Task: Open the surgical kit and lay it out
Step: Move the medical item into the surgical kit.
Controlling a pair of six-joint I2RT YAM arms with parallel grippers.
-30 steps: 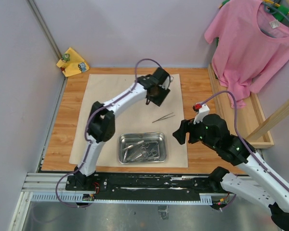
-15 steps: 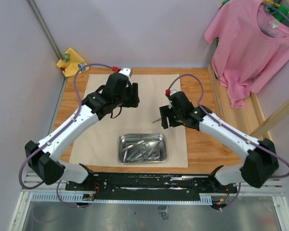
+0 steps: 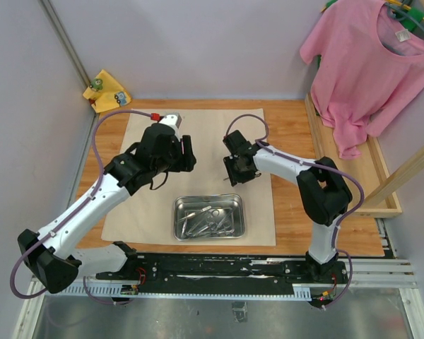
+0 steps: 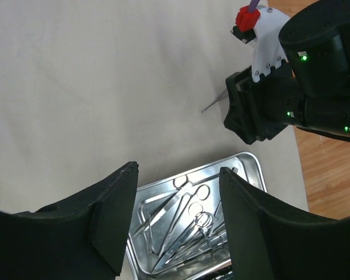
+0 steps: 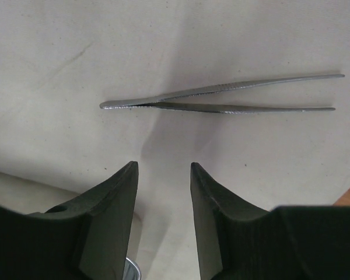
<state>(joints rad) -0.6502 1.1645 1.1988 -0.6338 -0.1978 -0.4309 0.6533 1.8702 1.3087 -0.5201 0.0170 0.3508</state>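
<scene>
The beige cloth wrap (image 3: 198, 138) lies spread flat on the table. On its near part sits the steel tray (image 3: 208, 200), which holds ring-handled forceps (image 4: 189, 210) and tweezers in a heap. One pair of slim tweezers (image 5: 221, 99) lies loose on the cloth, right of centre. My right gripper (image 5: 163, 166) hangs low just short of them, open, with nothing between its fingers. From above, the right gripper (image 3: 237, 173) hides those tweezers. My left gripper (image 4: 178, 169) is open and empty above the cloth, left of centre (image 3: 186, 157), looking down at the tray.
A pink T-shirt (image 3: 371, 63) hangs at the back right over a wooden rail (image 3: 325, 152). A small yellow cloth (image 3: 107, 90) lies in the back left corner. The arms' black base rail (image 3: 226, 268) runs along the near edge.
The right arm swung in over the loose tweezers and its jaws narrowed. The left arm drew back from the cloth's far middle towards the left.
</scene>
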